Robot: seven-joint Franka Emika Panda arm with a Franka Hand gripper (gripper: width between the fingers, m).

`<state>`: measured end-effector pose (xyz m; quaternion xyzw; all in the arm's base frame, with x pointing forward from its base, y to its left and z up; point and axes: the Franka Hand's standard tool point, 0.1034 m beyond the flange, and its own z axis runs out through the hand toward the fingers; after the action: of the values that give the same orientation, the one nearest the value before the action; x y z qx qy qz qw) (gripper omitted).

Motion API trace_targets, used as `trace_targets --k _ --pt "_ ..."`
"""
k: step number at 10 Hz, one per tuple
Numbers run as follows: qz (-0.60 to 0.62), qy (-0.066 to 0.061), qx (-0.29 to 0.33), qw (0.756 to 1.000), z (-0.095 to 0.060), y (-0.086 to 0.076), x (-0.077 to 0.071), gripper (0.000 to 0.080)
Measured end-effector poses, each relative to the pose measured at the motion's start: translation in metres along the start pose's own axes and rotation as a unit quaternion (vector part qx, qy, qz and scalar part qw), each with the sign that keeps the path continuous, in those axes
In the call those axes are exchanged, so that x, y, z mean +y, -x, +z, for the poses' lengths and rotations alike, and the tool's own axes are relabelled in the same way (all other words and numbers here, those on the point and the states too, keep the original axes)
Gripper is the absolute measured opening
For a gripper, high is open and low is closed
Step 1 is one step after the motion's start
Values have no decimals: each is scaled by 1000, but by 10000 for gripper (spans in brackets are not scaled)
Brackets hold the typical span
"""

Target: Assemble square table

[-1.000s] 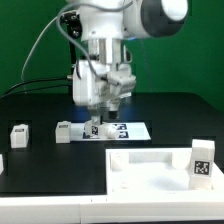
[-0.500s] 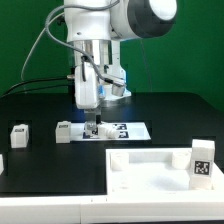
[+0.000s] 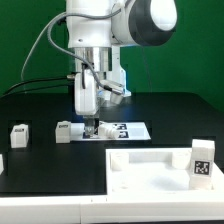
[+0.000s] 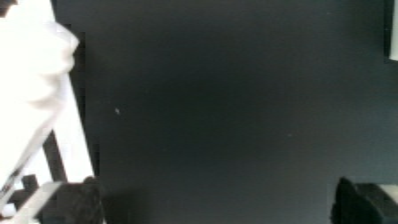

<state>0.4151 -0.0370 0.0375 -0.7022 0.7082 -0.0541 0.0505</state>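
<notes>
The white square panel [image 3: 140, 172] lay nearest the camera, along the near edge of the black tabletop [image 3: 40, 110] and toward the exterior view's right, with its raised rim facing up. At the panel's right end an upright leg [image 3: 201, 160] showed its black-and-white tag to the camera. Whether it sat in a corner socket or only stood against the rim could not be told. At the tabletop's left edge, as the exterior view showed it, a sliver of another white block [image 3: 2, 163] was cut off by the frame.

Farther back, close to that same left edge, a second leg [image 3: 18, 135] sat alone, well apart from the panel. Around the middle of the tabletop a third leg [image 3: 64, 131] rested just beside the left end of the marker board [image 3: 125, 130]. The gripper [image 3: 92, 124] hung low over that end of the board, pointing straight down between the third leg and the printed tags. Contact with either could not be made out.

In the wrist view the gripper's [image 4: 222, 205] dark fingertips [image 4: 71, 205] stood spread wide, with only bare tabletop between them and nothing held. A white shape [image 4: 32, 70] at one side was too blurred to name.

Behind it all the robot arm [image 3: 100, 40] rose from the far side, with cables [image 3: 40, 60] looping down before a green backdrop [image 3: 20, 30].
</notes>
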Motion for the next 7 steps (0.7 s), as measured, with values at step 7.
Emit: trace_targets --k 7 --pt "-113 -29 -13 993 -18 27 -22 648"
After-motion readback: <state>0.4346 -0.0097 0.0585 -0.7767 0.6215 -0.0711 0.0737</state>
